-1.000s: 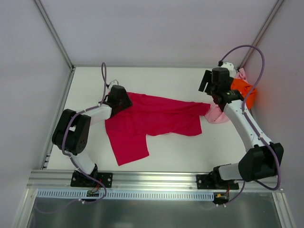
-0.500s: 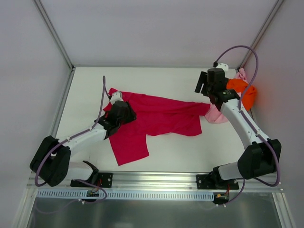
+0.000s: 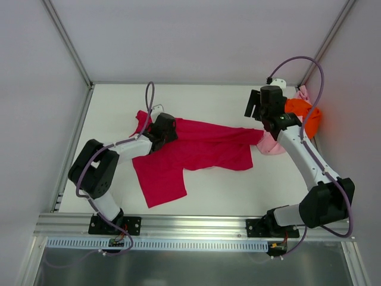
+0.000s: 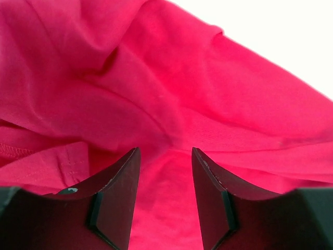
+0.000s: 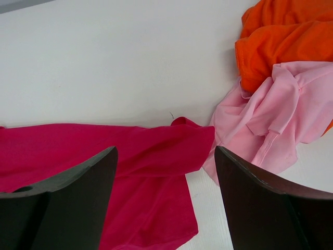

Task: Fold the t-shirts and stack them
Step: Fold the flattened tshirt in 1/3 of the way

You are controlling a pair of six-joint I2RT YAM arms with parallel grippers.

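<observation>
The crimson t-shirt [image 3: 208,149] lies spread and wrinkled across the middle of the white table [image 3: 214,190]. My left gripper [image 3: 166,127] is low over its upper left part. In the left wrist view the left gripper [image 4: 165,151] stands partly open, with folds of the crimson t-shirt [image 4: 156,78] below and ahead of it. My right gripper [image 3: 257,107] hangs wide open and empty above the shirt's right end. Past the right gripper [image 5: 165,151] lie the crimson t-shirt's tip [image 5: 104,151], the pale pink t-shirt [image 5: 270,114] and the orange t-shirt [image 5: 286,36]. Both are crumpled at the far right, orange t-shirt [image 3: 302,110] and pink t-shirt [image 3: 272,144].
Pale enclosure walls close in the table on the left, back and right. A metal rail [image 3: 196,223] carrying both arm bases runs along the near edge. A purple cable [image 3: 309,65] loops above the right arm.
My left arm swung toward the near edge, then back up and rightward, and its gripper now sits further right on the crimson shirt. The shirt's upper left corner is uncovered. The right gripper shifted slightly left.
</observation>
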